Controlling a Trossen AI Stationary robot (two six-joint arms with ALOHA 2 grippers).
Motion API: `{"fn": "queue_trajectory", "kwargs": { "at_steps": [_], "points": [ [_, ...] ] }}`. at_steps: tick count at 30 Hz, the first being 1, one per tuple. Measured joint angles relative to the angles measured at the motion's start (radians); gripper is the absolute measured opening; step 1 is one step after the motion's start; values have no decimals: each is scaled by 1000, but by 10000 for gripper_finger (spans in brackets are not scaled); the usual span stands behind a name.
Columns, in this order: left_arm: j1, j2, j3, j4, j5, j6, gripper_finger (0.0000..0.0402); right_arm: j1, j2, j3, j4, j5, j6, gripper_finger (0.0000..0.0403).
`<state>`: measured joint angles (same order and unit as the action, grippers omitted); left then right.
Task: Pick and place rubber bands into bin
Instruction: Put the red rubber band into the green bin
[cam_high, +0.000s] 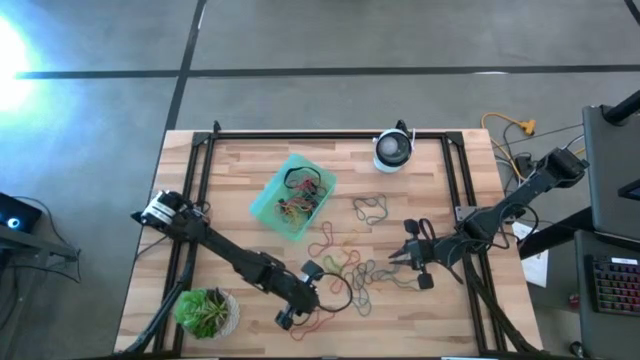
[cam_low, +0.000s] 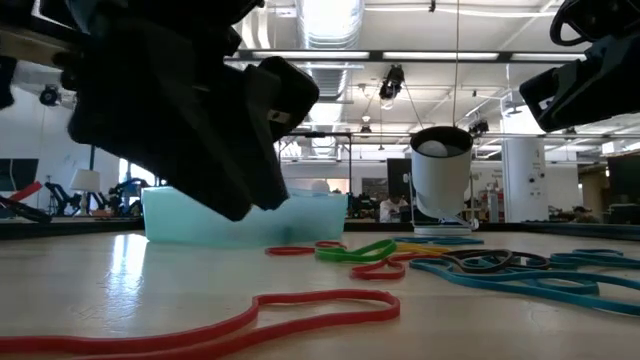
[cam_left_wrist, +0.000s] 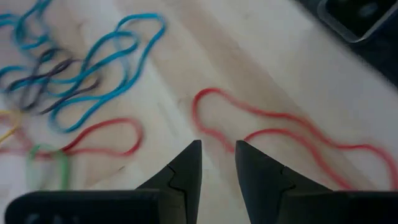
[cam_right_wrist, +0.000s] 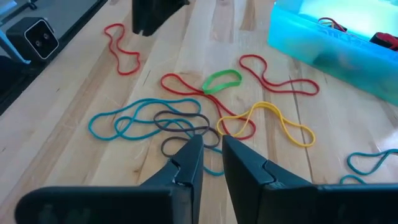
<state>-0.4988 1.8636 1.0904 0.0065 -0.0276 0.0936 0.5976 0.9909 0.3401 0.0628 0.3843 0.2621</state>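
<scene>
Just ahead of the left gripper's (cam_left_wrist: 217, 155) jaws lies a red band (cam_left_wrist: 280, 134).

Wooden table (cam_high: 240, 170) with rubber bands (cam_high: 350, 268), bin (cam_high: 262, 205), potted plant (cam_high: 205, 310).

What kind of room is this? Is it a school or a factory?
Probably a robot lab or workshop, not a school. Two robot arms work at a wooden table strewn with rubber bands, and the low view shows a big open hall behind with exposed ceiling ducts and more equipment.

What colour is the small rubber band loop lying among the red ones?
Green, clearest in the right wrist view.
</scene>
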Motion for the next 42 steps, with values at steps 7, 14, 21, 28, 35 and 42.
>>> {"fn": "queue_trajectory", "kwargs": {
  "at_steps": [7, 14, 21, 28, 35, 42],
  "points": [
    [0, 26, 2, 13, 81, -9, 82, 0, 0, -1, -1, 0, 2, 54],
    [4, 49, 11, 13, 88, -9, 82, 0, 0, -2, 0, 0, 11, 54],
    [11, 52, 14, 31, 110, -9, 82, 0, 0, -2, 0, 0, 11, 54],
    [15, 52, 13, 45, 113, 23, 82, 0, 0, -2, 0, 0, 11, 54],
    [21, 131, 32, 82, 164, 42, 82, 0, 0, -2, -1, 0, 14, 54],
    [35, 153, 40, 93, 171, 41, 82, 0, 0, -2, -5, 0, 15, 54]
  ]
}}
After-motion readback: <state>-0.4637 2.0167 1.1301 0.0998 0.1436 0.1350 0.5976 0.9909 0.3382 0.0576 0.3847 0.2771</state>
